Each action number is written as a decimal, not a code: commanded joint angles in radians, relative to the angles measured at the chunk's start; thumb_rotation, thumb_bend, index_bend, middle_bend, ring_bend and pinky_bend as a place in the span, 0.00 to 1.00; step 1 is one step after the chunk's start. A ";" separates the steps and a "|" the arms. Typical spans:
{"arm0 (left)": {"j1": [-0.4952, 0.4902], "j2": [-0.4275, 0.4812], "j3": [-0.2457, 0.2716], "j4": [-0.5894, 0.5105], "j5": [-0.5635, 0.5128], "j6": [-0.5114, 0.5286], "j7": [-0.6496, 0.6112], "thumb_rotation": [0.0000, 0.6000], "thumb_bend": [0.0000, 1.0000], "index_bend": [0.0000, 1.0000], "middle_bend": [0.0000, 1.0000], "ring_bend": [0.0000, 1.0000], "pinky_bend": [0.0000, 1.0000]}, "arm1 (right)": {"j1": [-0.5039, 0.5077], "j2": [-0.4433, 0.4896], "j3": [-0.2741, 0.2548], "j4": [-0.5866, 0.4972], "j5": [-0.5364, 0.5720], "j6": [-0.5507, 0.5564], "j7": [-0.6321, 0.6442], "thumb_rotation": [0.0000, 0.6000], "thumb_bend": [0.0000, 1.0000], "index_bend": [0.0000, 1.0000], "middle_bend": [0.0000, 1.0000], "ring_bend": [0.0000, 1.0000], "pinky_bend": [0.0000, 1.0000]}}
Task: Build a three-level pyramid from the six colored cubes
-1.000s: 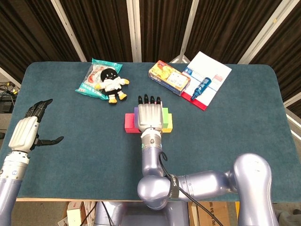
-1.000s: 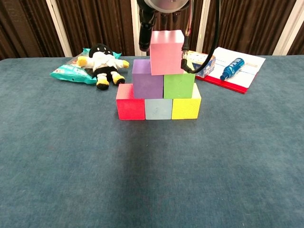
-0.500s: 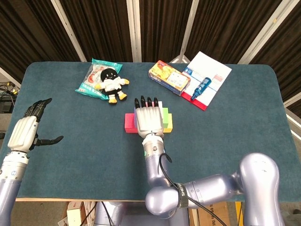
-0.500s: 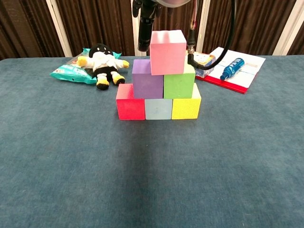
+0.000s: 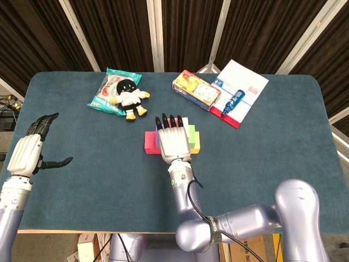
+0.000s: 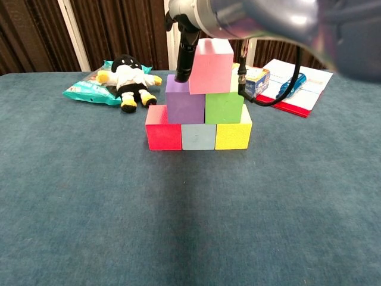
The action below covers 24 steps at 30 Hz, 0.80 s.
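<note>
Hiding most of the pyramid (image 6: 199, 113), your right hand (image 5: 173, 139) hovers flat, fingers together; left hand (image 5: 27, 153) spread, empty.

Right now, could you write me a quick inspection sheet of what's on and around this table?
Surface: blue-green table.
Job's things: pink cube on purple cube and green cube, above red cube, grey cube and yellow cube.
Clutter: plush toy on snack bag, box, blue bottle on booklet.
Hands: right hand above the pyramid; left hand open, holding nothing.
Cables: black cable on the right arm.
Surroundings: dark curtains.
</note>
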<state>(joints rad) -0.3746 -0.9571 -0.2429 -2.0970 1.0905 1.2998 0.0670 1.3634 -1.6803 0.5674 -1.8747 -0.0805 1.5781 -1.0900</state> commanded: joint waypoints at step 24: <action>0.002 -0.005 -0.006 0.008 -0.001 0.003 -0.014 1.00 0.13 0.00 0.06 0.00 0.00 | -0.014 -0.075 -0.061 0.157 -0.180 -0.059 0.061 1.00 0.32 0.00 0.00 0.00 0.00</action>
<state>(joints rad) -0.3727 -0.9620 -0.2494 -2.0889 1.0893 1.3027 0.0528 1.3508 -1.7516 0.5094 -1.7234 -0.2563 1.5222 -1.0293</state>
